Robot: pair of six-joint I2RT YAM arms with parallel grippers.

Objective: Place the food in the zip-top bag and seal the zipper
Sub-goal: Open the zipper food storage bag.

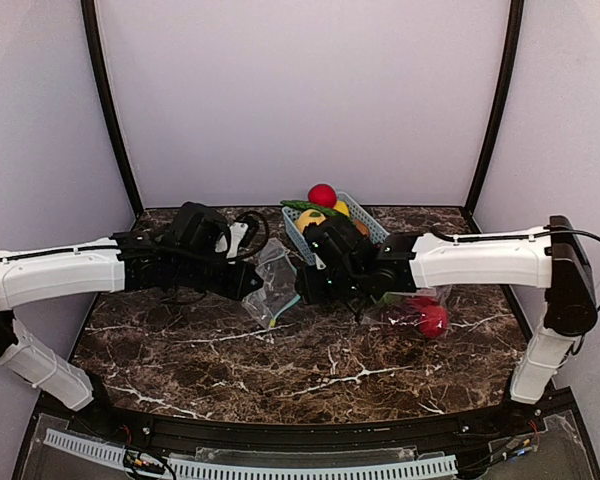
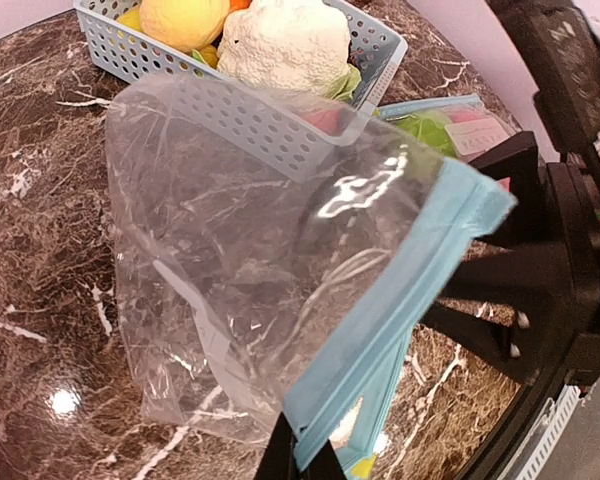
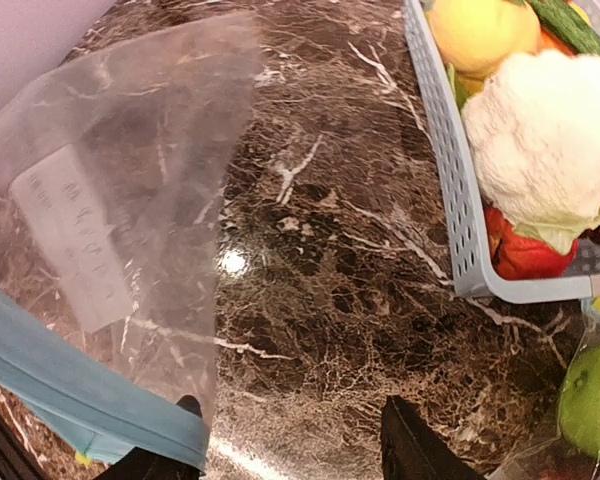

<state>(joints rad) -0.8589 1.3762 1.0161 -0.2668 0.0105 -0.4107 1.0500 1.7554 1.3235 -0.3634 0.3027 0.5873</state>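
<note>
Writing appears only on the white label panel (image 3: 75, 235) printed on the clear zip-top bag (image 2: 250, 270), and its faint lines are too blurred to read; no brand can be made out. The left gripper (image 2: 302, 458) has its jaws clamped together on the bag's light-blue zipper strip (image 2: 400, 300), holding the bag up off the marble table (image 3: 330, 300), and nothing can be seen inside it. The right gripper (image 3: 290, 455) has its jaws apart with bare marble showing between them, and the end of the blue strip lies against one finger (image 3: 170, 462). Most of the food sits in the light-blue lattice basket (image 3: 450, 190) just behind the bag: a yellow citrus (image 3: 480, 30), a white cauliflower (image 3: 545, 130) and a red piece (image 3: 520, 250) low against the basket wall. A second bag (image 1: 415, 305) lies on the table beside the basket, under the right arm, and holds a green apple (image 3: 592, 400) and a red apple (image 1: 432, 320); it also bears a pale panel, unreadable.
</note>
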